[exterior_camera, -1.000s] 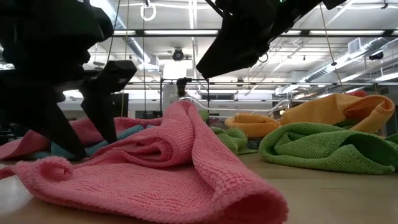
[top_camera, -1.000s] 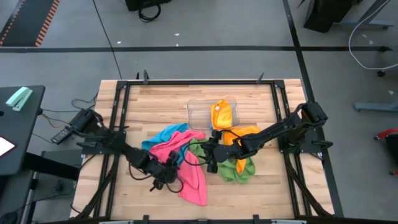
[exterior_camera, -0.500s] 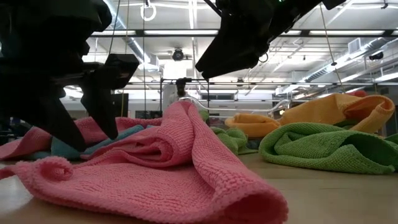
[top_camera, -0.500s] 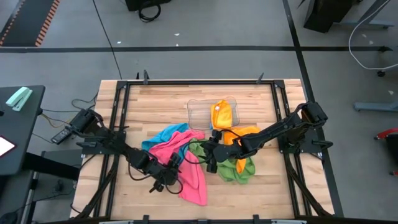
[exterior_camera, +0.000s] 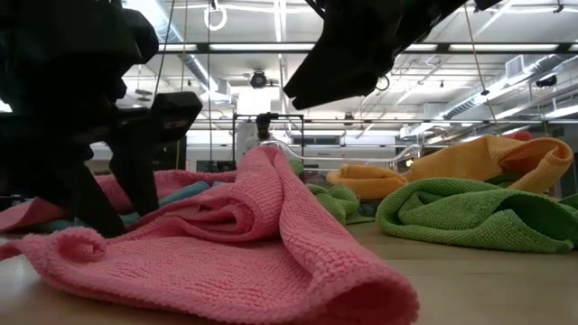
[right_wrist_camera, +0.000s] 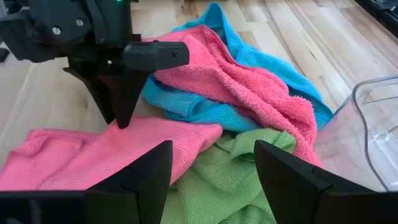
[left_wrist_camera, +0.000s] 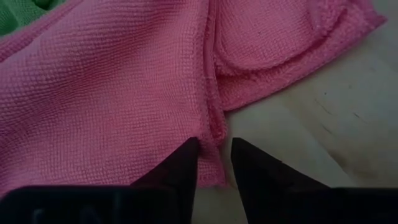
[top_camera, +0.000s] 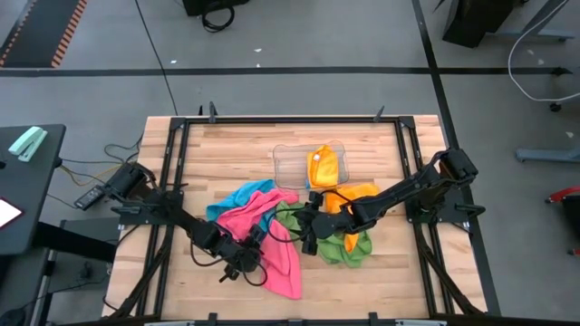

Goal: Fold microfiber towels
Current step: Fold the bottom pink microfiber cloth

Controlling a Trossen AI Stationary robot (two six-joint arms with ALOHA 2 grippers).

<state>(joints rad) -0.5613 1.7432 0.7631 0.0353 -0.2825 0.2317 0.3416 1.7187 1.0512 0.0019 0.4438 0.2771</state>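
The front pink towel (left_wrist_camera: pixel 112 81) is soft cloth with a fine, nubby knit weave and a stitched hem. The green towel (exterior_camera: pixel 470 217) looks looped and fuzzy, the blue towel (right_wrist_camera: pixel 249 59) likewise matt. The table (top_camera: pixel 227 154) is pale planked wood, smooth. Beside the towels, the tray (top_camera: pixel 292 163) is clear glossy plastic.

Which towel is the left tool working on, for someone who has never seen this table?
Start at the clear plastic tray at the back of the wooden table and come toward the front edge, past the heap of colours. The left tool is pinching the edge of the pink towel nearest the front edge, not the pink one lying on the blue.
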